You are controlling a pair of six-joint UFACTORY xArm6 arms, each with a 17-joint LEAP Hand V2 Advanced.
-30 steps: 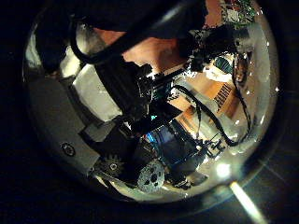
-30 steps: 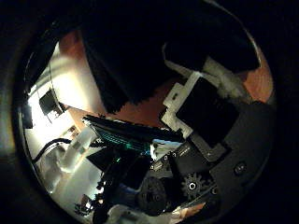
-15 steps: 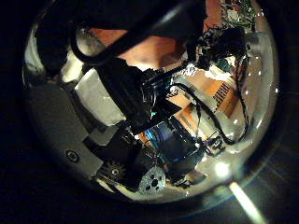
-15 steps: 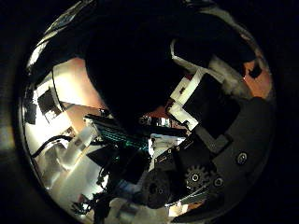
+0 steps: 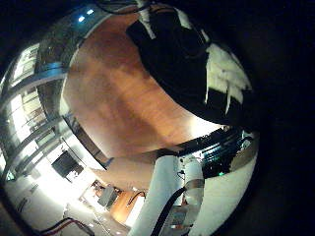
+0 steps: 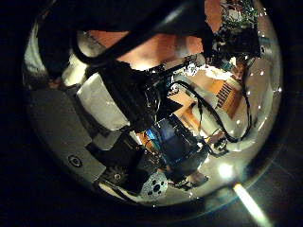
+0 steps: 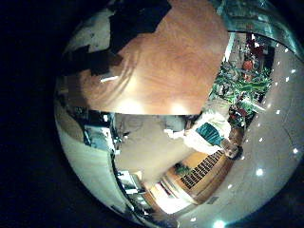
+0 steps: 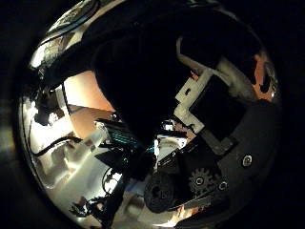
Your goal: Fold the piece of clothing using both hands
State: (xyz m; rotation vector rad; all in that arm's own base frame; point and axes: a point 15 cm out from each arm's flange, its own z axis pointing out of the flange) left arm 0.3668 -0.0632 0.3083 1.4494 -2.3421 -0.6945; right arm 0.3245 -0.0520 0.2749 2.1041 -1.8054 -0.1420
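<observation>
The piece of clothing (image 5: 172, 49) is a dark cloth. In the left little finger side palm view it hangs by my left hand (image 5: 224, 79), whose fingers curl on it, well above the wooden table (image 5: 118, 98). In the left thumb side palm view my left hand (image 6: 123, 95) shows curled fingers. In the right little finger side palm view the clothing (image 7: 138, 24) lies against my right hand (image 7: 90, 65), above the table (image 7: 161, 71). In the right thumb side palm view the clothing (image 8: 143, 76) fills much of the view, close to the palm, between the fingers (image 8: 205, 91).
The table's far edge (image 5: 148, 157) curves below the cloth, with a white arm (image 5: 182, 187) beyond it. Room furniture and shelves (image 7: 237, 81) stand past the table's edge in the right little finger side palm view.
In the right thumb side palm view the dark cloth has spread over more of the picture and hides most of the table. The left thumb side palm view has barely shifted.
</observation>
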